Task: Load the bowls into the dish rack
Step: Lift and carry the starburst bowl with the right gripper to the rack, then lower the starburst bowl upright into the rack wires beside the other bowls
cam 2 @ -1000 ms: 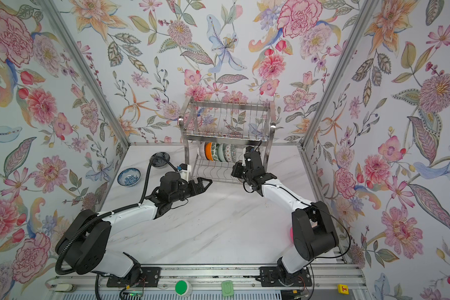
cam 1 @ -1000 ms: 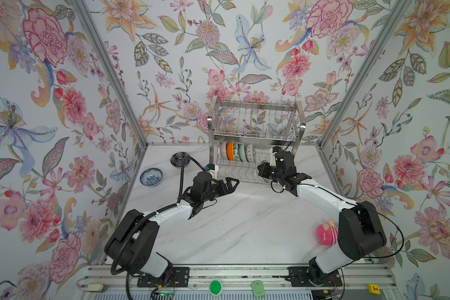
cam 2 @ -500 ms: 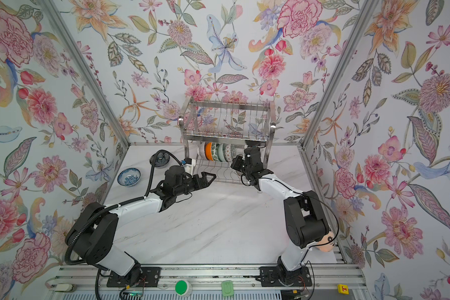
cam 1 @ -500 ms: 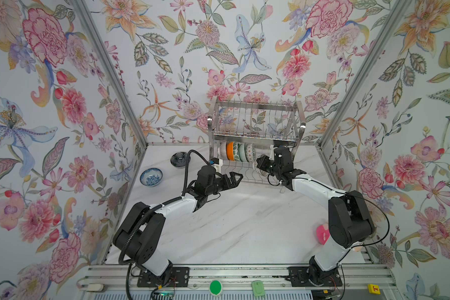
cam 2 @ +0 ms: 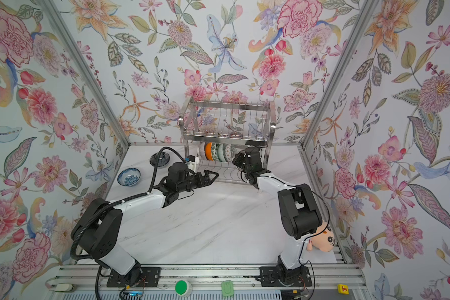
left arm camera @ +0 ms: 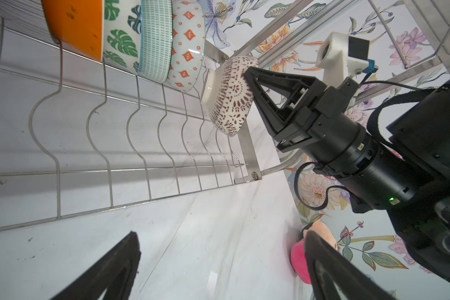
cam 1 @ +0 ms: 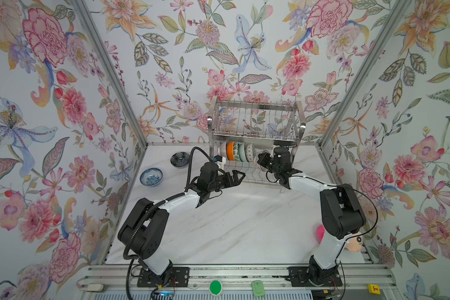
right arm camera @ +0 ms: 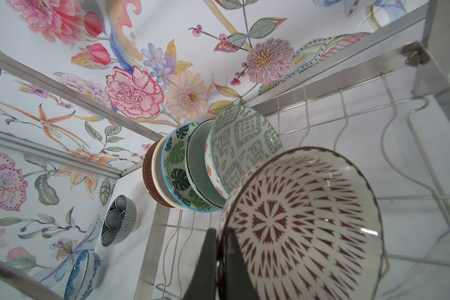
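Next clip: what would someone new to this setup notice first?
The loud floral wallpaper on all three walls hits first. Next, the steel rack at the back, its lower shelf holding a row of bowls on edge, with the right gripper shut on a brown-patterned bowl just past that row. The left gripper hangs open before the rack, and a blue bowl and a dark bowl sit on the table at the left.

White marble-look tabletop (cam 1: 239, 226) fills my workspace, walled on three sides by floral wallpaper panels (cam 1: 247, 52) in grey metal framing (cam 1: 109, 75). Pink-and-peach plush toy (cam 2: 322, 241) lies at tabletop's near right corner, partly hidden from view. On front metal rail (cam 1: 244, 272): round green button (cam 1: 215, 287), pale green tab (cam 1: 257, 287) just beside it, yellow block with red letter (cam 1: 372, 289) well to right.
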You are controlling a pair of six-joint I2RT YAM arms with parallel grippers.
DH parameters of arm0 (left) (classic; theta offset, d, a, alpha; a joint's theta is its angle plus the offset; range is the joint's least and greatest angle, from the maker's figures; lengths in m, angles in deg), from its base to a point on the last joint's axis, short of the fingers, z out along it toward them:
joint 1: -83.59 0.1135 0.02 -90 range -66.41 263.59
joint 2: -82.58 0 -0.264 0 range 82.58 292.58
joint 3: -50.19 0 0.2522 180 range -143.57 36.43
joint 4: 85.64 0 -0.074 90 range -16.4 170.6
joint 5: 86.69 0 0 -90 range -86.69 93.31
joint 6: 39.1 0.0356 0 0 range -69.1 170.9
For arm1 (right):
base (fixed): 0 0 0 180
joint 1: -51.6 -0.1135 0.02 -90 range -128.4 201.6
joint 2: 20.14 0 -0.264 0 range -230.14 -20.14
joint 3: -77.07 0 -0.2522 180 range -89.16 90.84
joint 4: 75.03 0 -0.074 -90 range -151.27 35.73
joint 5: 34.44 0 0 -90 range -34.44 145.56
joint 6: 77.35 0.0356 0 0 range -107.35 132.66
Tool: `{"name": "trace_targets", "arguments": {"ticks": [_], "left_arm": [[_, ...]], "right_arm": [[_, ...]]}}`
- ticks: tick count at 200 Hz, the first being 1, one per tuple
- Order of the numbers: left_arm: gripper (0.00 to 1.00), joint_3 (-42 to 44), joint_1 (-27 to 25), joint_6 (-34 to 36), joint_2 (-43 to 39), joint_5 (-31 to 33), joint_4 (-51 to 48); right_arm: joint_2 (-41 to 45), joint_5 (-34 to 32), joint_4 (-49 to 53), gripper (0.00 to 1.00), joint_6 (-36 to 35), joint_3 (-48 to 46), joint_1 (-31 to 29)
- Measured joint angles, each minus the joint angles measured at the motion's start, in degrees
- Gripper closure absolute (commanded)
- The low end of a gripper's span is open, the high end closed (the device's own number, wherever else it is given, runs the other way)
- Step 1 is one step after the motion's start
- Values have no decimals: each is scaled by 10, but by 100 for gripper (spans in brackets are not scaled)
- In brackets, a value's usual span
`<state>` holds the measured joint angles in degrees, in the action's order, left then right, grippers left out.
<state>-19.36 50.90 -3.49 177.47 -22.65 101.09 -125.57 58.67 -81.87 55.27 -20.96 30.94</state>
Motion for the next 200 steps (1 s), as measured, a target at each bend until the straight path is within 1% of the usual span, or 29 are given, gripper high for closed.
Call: {"name": "trace_targets", "arguments": {"ticks": [39, 79, 163, 200], "left_arm": [[1, -19, 0, 7, 15, -9, -9], [1, -25, 1, 13, 24, -13, -13], [1, -25, 14, 26, 31, -24, -22], [1, -25, 17, 28, 37, -24, -25]], "right_arm": [[-23, -12, -33, 100, 14, 11, 5], [-40, -23, -90, 100, 24, 11, 7], [-97, -18, -164, 100, 61, 29, 27], [-117, -11, -187, 100, 74, 39, 28]]}}
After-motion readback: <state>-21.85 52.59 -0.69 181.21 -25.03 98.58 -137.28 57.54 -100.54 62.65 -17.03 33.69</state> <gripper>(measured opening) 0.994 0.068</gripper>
